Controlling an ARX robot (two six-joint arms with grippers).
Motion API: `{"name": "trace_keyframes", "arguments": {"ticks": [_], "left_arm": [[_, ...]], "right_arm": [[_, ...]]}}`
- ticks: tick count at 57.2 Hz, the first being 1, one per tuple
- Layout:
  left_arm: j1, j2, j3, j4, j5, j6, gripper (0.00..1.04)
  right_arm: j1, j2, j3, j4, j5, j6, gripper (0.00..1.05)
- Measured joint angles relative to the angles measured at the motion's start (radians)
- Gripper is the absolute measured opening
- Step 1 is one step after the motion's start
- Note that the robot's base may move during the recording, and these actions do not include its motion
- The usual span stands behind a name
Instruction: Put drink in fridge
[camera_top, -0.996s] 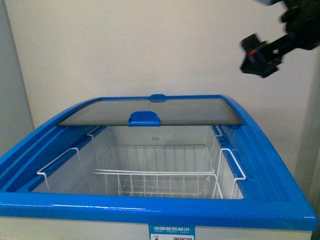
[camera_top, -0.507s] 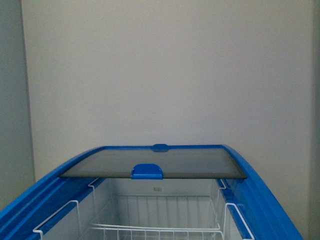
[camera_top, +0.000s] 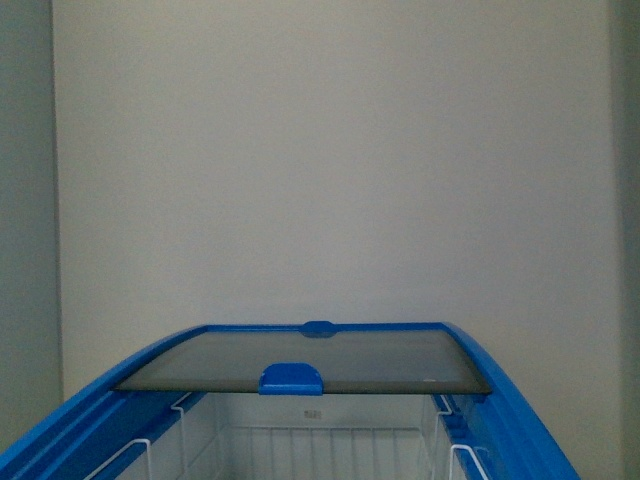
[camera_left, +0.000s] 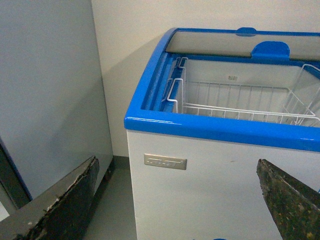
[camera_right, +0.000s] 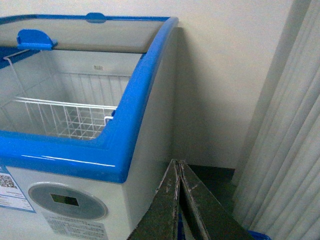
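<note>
Left gripper (camera_left: 175, 200) spread wide, empty, low before chest freezer (camera_left: 210, 131). Right gripper (camera_right: 178, 197) fingers pressed together, empty, beside freezer's right wall. Drink bottle not in any view, likely behind robot. Freezer open, wire basket (camera_left: 240, 102) inside. Risk: arms knock blue rim (camera_right: 125, 135) when swinging.

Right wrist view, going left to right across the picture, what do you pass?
Blue lid handle → wire basket inside the open fridge → grey oval control panel on the fridge's front → right pincer, its fingers pressed together → pale pleated curtain.
</note>
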Motion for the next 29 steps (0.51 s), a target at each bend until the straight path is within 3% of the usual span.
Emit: {"name": "trace_keyframes", "arguments": {"ticks": [29], "left_arm": [[0.0, 0.0, 0.0, 0.0, 0.0, 0.0, 0.97]], "right_arm": [[0.0, -0.214, -0.074, -0.116, 0.0, 0.0, 0.03]]}}
